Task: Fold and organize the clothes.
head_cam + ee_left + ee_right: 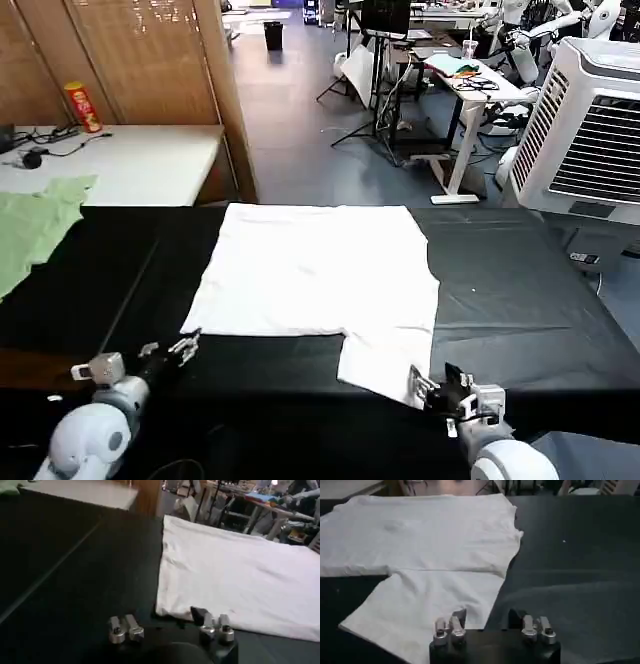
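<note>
We're in a robotics lab here: a wide black cloth-covered worktable (520, 290) up front, a grey concrete floor (300, 120) running back to white height-adjustable desks (470, 100) tangled with cables, a big white slatted air cooler (590, 130) at the side, and white robot arms (560, 25) (another machine, apparently) in the far corner.

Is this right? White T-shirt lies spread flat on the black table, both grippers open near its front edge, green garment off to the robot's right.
One error: the green garment lies to the robot's left, as the head view shows. The rest holds: white T-shirt flat on the black table, left gripper and right gripper open at its near edge.
</note>
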`<action>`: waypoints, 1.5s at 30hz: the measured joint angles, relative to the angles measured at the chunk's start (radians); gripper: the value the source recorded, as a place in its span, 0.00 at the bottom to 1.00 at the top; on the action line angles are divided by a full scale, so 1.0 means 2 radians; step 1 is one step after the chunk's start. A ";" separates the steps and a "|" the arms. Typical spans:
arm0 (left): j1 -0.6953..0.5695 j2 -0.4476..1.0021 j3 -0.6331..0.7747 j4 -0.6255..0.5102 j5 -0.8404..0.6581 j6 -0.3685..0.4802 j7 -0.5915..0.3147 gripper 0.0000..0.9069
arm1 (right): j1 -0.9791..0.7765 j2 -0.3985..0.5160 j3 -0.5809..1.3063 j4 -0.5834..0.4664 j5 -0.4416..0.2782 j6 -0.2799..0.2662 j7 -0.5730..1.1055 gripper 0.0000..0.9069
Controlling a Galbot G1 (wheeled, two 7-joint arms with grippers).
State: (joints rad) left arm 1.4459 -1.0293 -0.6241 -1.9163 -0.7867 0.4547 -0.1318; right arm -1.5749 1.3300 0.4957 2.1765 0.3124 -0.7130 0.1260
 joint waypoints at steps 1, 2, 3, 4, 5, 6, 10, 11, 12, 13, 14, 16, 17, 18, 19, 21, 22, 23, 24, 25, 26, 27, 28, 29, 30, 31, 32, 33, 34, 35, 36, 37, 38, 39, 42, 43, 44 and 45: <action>0.000 0.000 0.000 0.001 0.000 0.000 0.000 0.00 | -0.002 0.000 0.001 0.003 0.001 0.002 0.000 0.00; 0.000 0.000 0.000 0.002 0.000 -0.001 0.001 0.00 | -0.005 -0.001 0.002 0.005 0.001 0.002 0.000 0.00; 0.002 0.000 0.001 0.002 0.000 -0.002 0.002 0.00 | -0.009 -0.001 0.004 0.010 0.002 0.002 0.000 0.00; 0.004 0.000 0.001 0.001 0.000 -0.002 0.002 0.00 | -0.011 -0.002 0.006 0.013 0.002 0.002 0.001 0.00; 0.005 0.000 0.001 -0.002 0.000 -0.003 0.002 0.00 | -0.015 -0.002 0.007 0.018 0.002 0.002 0.002 0.00; 0.007 -0.001 0.000 -0.005 0.000 -0.003 0.002 0.00 | -0.020 -0.004 0.011 0.025 0.003 0.001 0.003 0.00; 0.021 -0.004 -0.003 -0.025 0.000 -0.001 -0.003 0.00 | -0.047 -0.008 0.022 0.057 0.002 -0.003 0.008 0.00; 0.026 -0.004 -0.004 -0.034 0.000 0.000 -0.007 0.00 | -0.056 -0.008 0.025 0.066 0.002 -0.003 0.009 0.00; 0.030 -0.004 -0.005 -0.042 0.000 0.001 -0.010 0.00 | -0.064 -0.008 0.028 0.075 0.002 -0.003 0.011 0.00; 0.035 -0.004 -0.007 -0.050 0.000 0.001 -0.014 0.00 | -0.072 -0.008 0.031 0.083 0.002 -0.003 0.012 0.00; 0.042 -0.006 -0.008 -0.061 0.001 0.002 -0.019 0.00 | -0.080 -0.008 0.034 0.091 0.002 -0.003 0.012 0.00; 0.055 -0.008 -0.011 -0.080 0.001 0.003 -0.025 0.00 | -0.096 -0.008 0.040 0.105 0.003 -0.001 0.011 0.00; 0.065 -0.010 -0.014 -0.092 0.001 0.002 -0.028 0.00 | -0.102 -0.009 0.043 0.109 0.004 0.000 0.010 0.00; 0.073 -0.011 -0.016 -0.101 0.001 0.003 -0.030 0.00 | -0.105 -0.010 0.046 0.112 0.005 0.004 0.008 0.00; 0.082 -0.012 -0.018 -0.110 0.001 0.002 -0.032 0.00 | -0.106 -0.011 0.048 0.112 0.006 0.009 0.007 0.00; 0.102 -0.014 -0.023 -0.127 0.003 0.000 -0.034 0.00 | -0.105 -0.012 0.050 0.112 0.011 0.022 0.006 0.00; 0.112 -0.014 -0.026 -0.135 0.002 -0.001 -0.035 0.00 | -0.101 -0.013 0.051 0.110 0.019 0.031 0.004 0.00; 0.124 -0.014 -0.030 -0.143 0.002 -0.003 -0.035 0.00 | -0.095 -0.015 0.051 0.106 0.023 0.039 0.001 0.00; 0.132 -0.014 -0.033 -0.148 0.001 -0.005 -0.034 0.00 | -0.088 -0.017 0.051 0.101 0.025 0.048 -0.001 0.00; 0.137 -0.015 -0.035 -0.151 0.001 -0.009 -0.035 0.00 | -0.080 -0.019 0.051 0.093 0.025 0.058 -0.004 0.00; 0.140 -0.018 -0.036 -0.152 0.001 -0.015 -0.036 0.00 | -0.069 -0.023 0.051 0.083 0.028 0.069 -0.007 0.00; 0.141 -0.020 -0.036 -0.153 0.001 -0.020 -0.036 0.00 | -0.058 -0.025 0.051 0.073 0.030 0.077 -0.009 0.00; 0.140 -0.023 -0.036 -0.153 0.003 -0.026 -0.036 0.00 | -0.046 -0.029 0.050 0.060 0.033 0.086 -0.012 0.00; 0.137 -0.025 -0.036 -0.152 0.004 -0.032 -0.034 0.00 | -0.033 -0.032 0.048 0.047 0.036 0.096 -0.015 0.00; 0.132 -0.028 -0.036 -0.151 0.005 -0.036 -0.033 0.00 | -0.019 -0.036 0.047 0.033 0.038 0.103 -0.017 0.00; 0.126 -0.031 -0.035 -0.149 0.008 -0.038 -0.031 0.00 | -0.005 -0.039 0.045 0.020 0.038 0.112 -0.020 0.00; 0.118 -0.035 -0.034 -0.145 0.012 -0.042 -0.030 0.00 | 0.008 -0.042 0.042 0.007 0.038 0.119 -0.021 0.00; 0.109 -0.038 -0.032 -0.140 0.016 -0.042 -0.030 0.00 | 0.022 -0.044 0.040 -0.005 0.039 0.126 -0.023 0.00; 0.100 -0.041 -0.031 -0.136 0.020 -0.043 -0.030 0.00 | 0.037 -0.046 0.036 -0.019 0.039 0.131 -0.023 0.00; 0.089 -0.045 -0.029 -0.130 0.023 -0.044 -0.032 0.00 | 0.050 -0.048 0.033 -0.029 0.039 0.135 -0.023 0.00; 0.080 -0.047 -0.028 -0.124 0.024 -0.044 -0.033 0.00 | 0.062 -0.049 0.030 -0.040 0.039 0.137 -0.023 0.00; 0.071 -0.049 -0.026 -0.118 0.027 -0.044 -0.033 0.00 | 0.075 -0.051 0.028 -0.050 0.039 0.138 -0.023 0.00; 0.062 -0.052 -0.023 -0.111 0.030 -0.045 -0.033 0.00 | 0.089 -0.053 0.024 -0.062 0.039 0.138 -0.023 0.00; 0.053 -0.053 -0.021 -0.106 0.033 -0.045 -0.033 0.00 | 0.101 -0.055 0.021 -0.073 0.039 0.139 -0.024 0.00; 0.027 -0.057 -0.014 -0.087 0.044 -0.047 -0.033 0.00 | 0.135 -0.058 0.010 -0.107 0.039 0.144 -0.027 0.00; 0.019 -0.058 -0.013 -0.082 0.046 -0.048 -0.033 0.00 | 0.146 -0.059 0.006 -0.117 0.038 0.146 -0.028 0.00; 0.011 -0.058 -0.011 -0.076 0.048 -0.048 -0.032 0.00 | 0.156 -0.060 0.003 -0.128 0.038 0.147 -0.028 0.00; 0.003 -0.058 -0.010 -0.070 0.050 -0.048 -0.031 0.00 | 0.166 -0.061 0.000 -0.139 0.038 0.148 -0.028 0.00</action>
State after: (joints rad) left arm 1.4522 -1.1451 -0.6437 -2.0568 -0.6860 0.3578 -0.1947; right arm -1.2430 1.2085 0.4950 1.8989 0.3874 -0.4170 0.0700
